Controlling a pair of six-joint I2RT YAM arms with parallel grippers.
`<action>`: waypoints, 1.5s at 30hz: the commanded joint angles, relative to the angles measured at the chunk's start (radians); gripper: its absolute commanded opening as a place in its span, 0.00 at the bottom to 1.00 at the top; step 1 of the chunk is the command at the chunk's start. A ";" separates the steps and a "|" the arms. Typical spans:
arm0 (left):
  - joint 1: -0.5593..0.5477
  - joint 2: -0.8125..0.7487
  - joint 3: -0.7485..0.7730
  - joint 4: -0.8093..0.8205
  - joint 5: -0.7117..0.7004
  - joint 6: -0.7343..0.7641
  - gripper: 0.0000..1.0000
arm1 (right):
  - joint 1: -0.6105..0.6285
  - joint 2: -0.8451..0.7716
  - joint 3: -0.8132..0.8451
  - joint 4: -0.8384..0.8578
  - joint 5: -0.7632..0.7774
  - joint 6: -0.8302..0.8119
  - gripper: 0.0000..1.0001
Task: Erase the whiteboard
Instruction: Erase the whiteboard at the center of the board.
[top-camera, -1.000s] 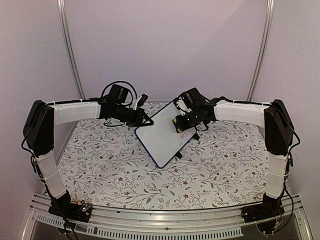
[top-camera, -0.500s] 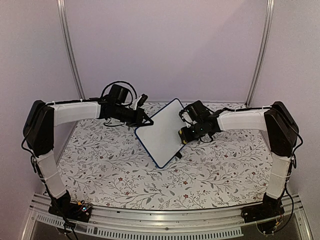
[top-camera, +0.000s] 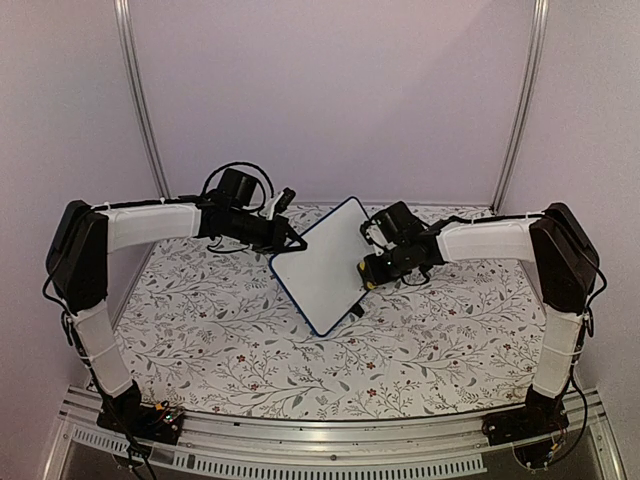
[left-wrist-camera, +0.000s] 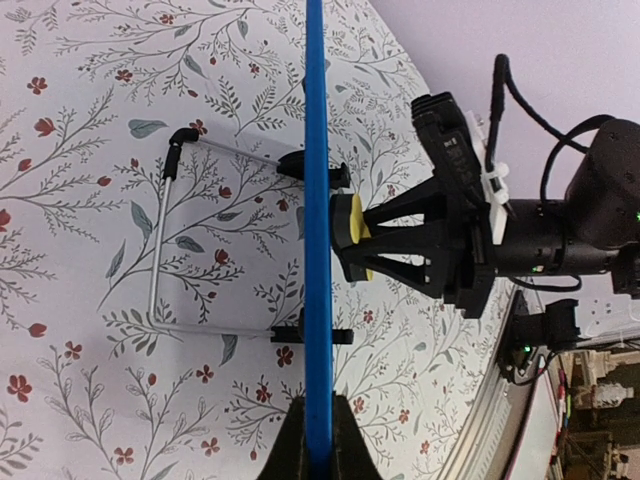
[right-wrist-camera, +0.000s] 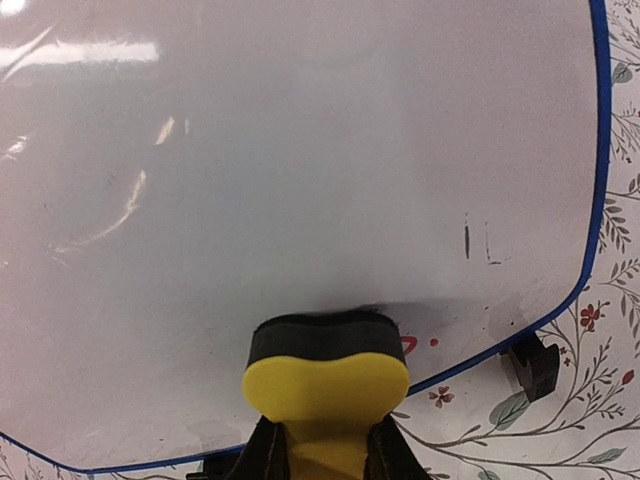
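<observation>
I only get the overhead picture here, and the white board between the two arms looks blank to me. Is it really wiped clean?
Observer: Not quite. The right wrist camera shows two short dark strokes and some red traces on the whiteboard. They sit near its lower edge, beside the yellow eraser that the right gripper holds against it.
Operator: And the left arm, is it just pointing at the board's corner?
Observer: No. In the left wrist camera the left gripper is clamped shut on the board's blue rim and grips it edge-on.
</observation>
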 joint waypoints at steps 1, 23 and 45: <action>-0.032 0.007 -0.008 -0.037 0.001 0.054 0.00 | 0.014 0.015 0.026 -0.003 -0.100 -0.018 0.20; -0.038 0.007 -0.010 -0.033 0.006 0.050 0.00 | 0.037 0.014 0.053 -0.067 0.051 -0.009 0.20; -0.037 0.006 -0.008 -0.032 0.009 0.049 0.00 | 0.008 -0.019 -0.131 -0.075 0.016 -0.001 0.20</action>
